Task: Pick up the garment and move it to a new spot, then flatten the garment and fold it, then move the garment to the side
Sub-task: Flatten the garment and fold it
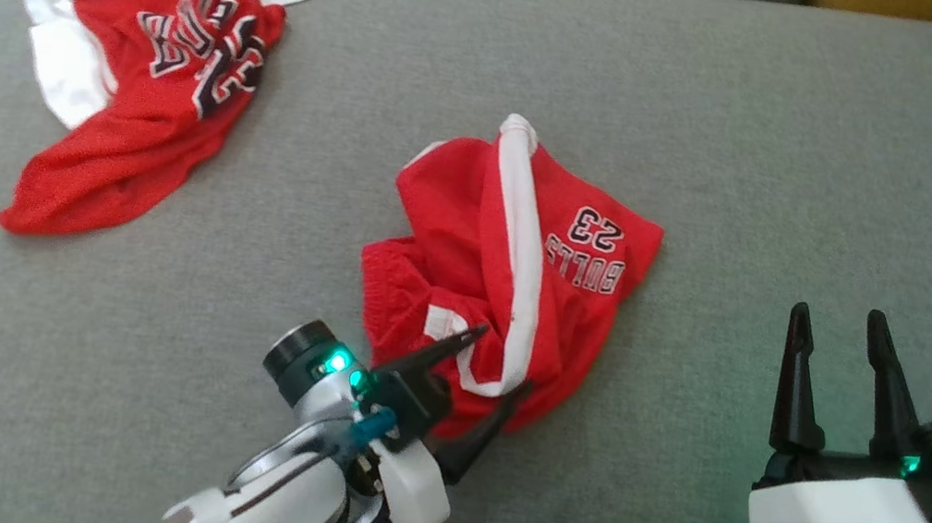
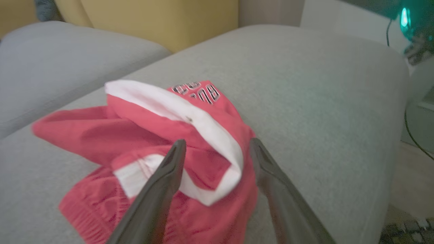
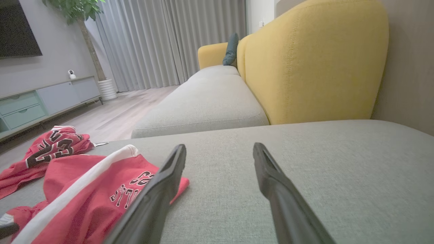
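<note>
So the red jersey T-shirt (image 1: 137, 106) is found crumpled at the far left of the grey sofa cushion (image 1: 776, 133), one white sleeve spilled out, well apart from both grippers. The left gripper (image 1: 504, 359) is moving over the near edge of the red shorts (image 1: 566, 249) instead. Its jaws are spread wide with white trim bunched between them but nothing pinched, so no grip is had on the cloth. The right gripper (image 1: 838, 316) is held above bare cushion, jaws fully apart and empty, probably so it's free for the spreading later. The T-shirt looks not yet picked up
</note>
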Motion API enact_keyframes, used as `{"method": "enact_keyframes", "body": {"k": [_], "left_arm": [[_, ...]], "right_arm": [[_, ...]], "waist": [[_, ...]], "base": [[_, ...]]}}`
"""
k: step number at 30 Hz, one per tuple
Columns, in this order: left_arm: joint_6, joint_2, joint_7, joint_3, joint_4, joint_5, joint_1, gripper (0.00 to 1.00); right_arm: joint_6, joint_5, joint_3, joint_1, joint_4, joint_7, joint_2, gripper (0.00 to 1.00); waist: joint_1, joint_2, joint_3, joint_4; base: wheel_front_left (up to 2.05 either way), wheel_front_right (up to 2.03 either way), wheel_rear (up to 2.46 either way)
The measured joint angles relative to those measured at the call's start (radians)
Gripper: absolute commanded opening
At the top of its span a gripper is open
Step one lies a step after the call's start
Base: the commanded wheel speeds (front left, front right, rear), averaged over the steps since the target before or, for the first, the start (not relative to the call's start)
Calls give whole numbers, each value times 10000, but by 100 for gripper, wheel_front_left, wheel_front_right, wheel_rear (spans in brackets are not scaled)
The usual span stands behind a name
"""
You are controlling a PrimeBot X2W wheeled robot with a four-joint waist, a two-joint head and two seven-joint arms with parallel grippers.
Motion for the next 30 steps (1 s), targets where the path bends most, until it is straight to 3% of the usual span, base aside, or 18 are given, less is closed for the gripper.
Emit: {"method": "enact_keyframes", "body": {"k": [6, 10, 17, 23, 26, 27, 28, 29, 30], "left_arm": [[514, 109, -2, 915, -1384, -403, 829, 100], [861, 205, -2, 1616, -2155, -711, 1508, 100], [1131, 341, -2, 2426, -2817, -846, 2420, 100], [1147, 309, -2, 2788, -3009, -836, 2518, 100], [1145, 268, -2, 2995, -3039, -759, 2653, 100], [1145, 255, -2, 3049, -3047, -734, 2687, 100], [1145, 251, -2, 3104, -3055, -706, 2714, 100], [1145, 242, -2, 3179, -3058, -679, 2735, 100], [1141, 236, -2, 3279, -3064, -677, 2752, 100]], "right_arm": [[0, -211, 13, -178, 222, 0, 0, 100], [0, -497, 163, -855, 1024, 42, -4, 100], [0, -970, 836, -2640, 2805, 2038, -17, 100], [0, -1559, 742, -3703, 4566, 3942, -86, 100], [0, -1530, 681, -3795, 5164, 4328, -119, 100], [0, -1528, 658, -3830, 5333, 4374, -119, 96], [0, -1513, 612, -3885, 5465, 4364, -119, 78], [0, -1452, 537, -3944, 5565, 4312, -119, 49], [0, -1438, 500, -4013, 5660, 4236, -127, 34]], "waist": [[0, 0, -266, 373], [0, 0, -414, 701], [0, 0, -475, 1385], [0, 0, -330, 2024], [0, 0, -211, 2308], [0, 0, -154, 2368], [0, 0, -92, 2414], [0, 0, -36, 2445], [0, 0, 14, 2458]], "base": [[0, 0, 0], [0, 0, 0], [0, 0, 0], [0, 0, 0], [0, 0, 0], [0, 0, 0], [0, 0, 0], [0, 0, 0], [0, 0, 0]]}}
